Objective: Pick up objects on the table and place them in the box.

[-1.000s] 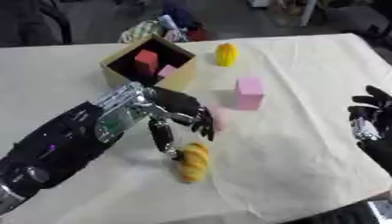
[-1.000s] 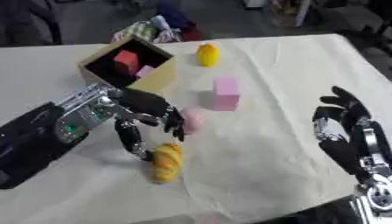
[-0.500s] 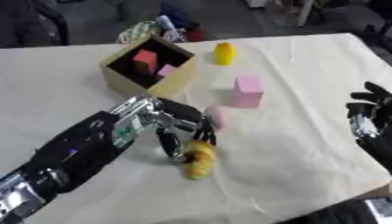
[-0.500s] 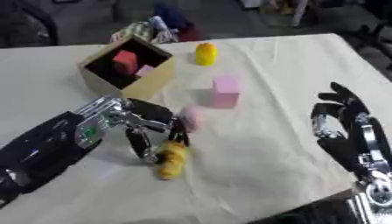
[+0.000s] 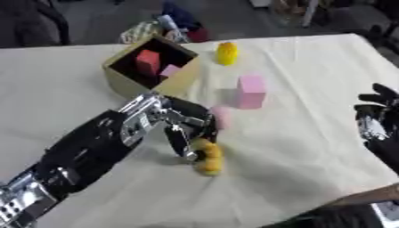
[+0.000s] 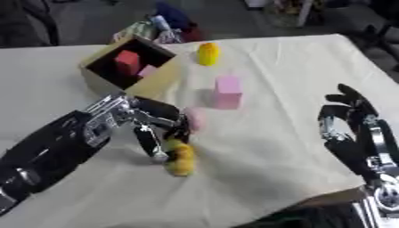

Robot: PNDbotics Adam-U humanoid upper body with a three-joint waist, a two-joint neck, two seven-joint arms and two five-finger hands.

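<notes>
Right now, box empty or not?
Not empty. The box is open-topped and holds a red block and a pink block.

an open cardboard box (image 5: 131, 83) sits at the far left of the bench, turned corner-on, with a red block (image 5: 147, 62) and a smaller pink block (image 5: 170, 70) inside. just beyond its right corner lies a yellow object (image 5: 227, 53). a pink block (image 5: 251, 91) stands upright near the middle. nearer, a lumpy yellow-orange piece (image 5: 207, 158), perhaps toy food, lies lengthwise, and a pale pink rounded thing (image 5: 221, 117) rests just above it.
</notes>
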